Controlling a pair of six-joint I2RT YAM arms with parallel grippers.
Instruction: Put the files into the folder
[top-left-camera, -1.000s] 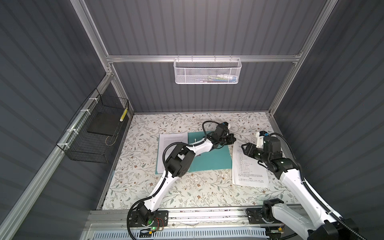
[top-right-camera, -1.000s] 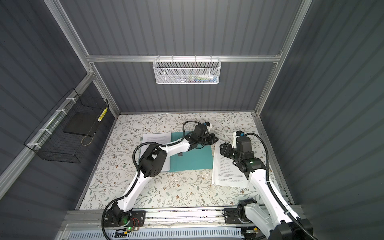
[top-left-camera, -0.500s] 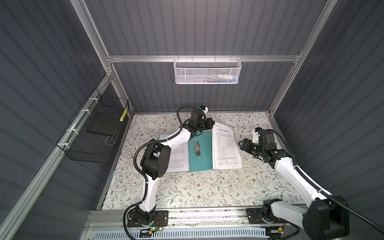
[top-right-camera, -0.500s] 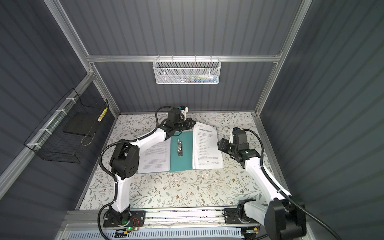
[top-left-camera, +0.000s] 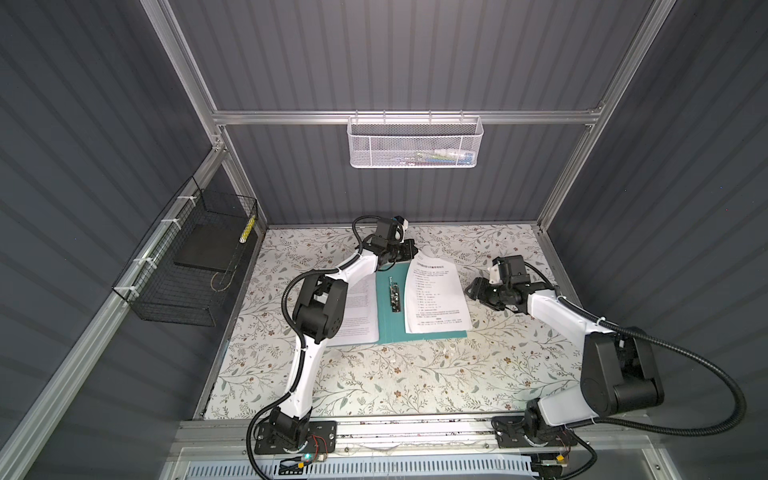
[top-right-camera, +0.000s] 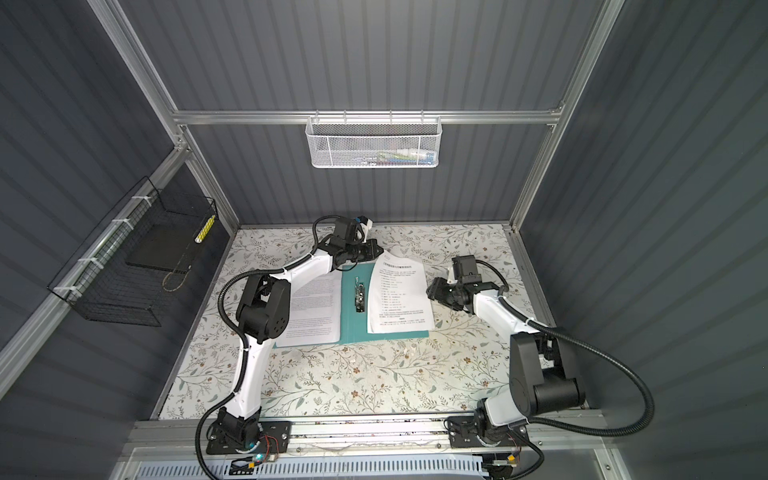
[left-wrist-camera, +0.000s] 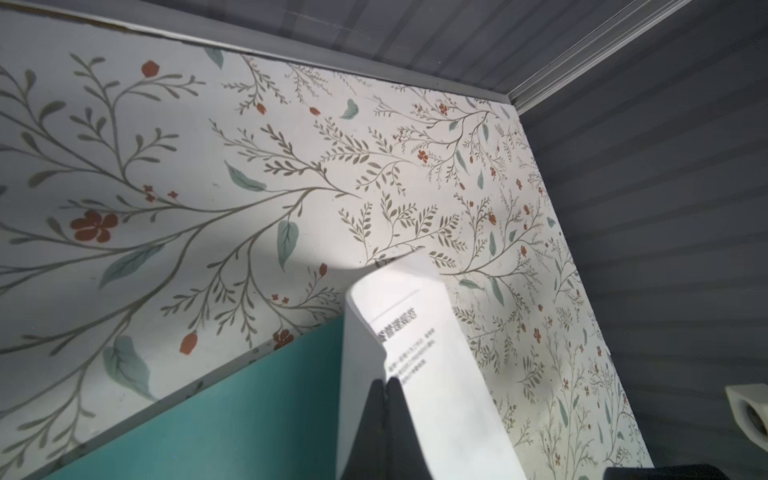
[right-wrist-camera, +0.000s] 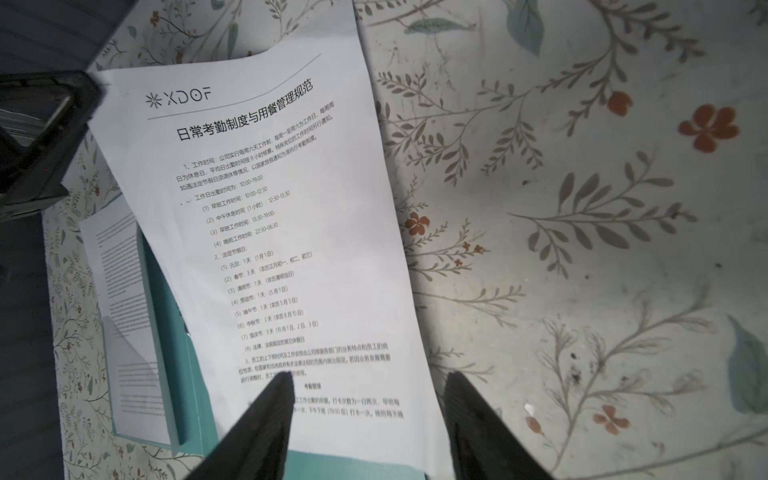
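In both top views the folder lies open and flat on the table, with its metal clip exposed along the spine. One of the files, the other sheet, covers the left cover beneath the left arm. The held sheet rests on the right cover, its far end reaching past the folder's far edge. Neither sheet sits under the clip. The left gripper is at the held sheet's far corner nearest the spine, and the right gripper is just beside its outer edge. In the left wrist view the jaws are pinched tight on the held sheet, whose corner curls up off the folder. Hazard: a pull from this single corner is likely to skew, crease or tear the paper, or to drag the light folder with it. In the right wrist view the right gripper stands wide and empty, one tip over the sheet and one over bare table; contact cannot be determined. Hazard: closing or pressing here could buckle the edge. With no second hold, the sheet may also swing out of square or snag on the clip.
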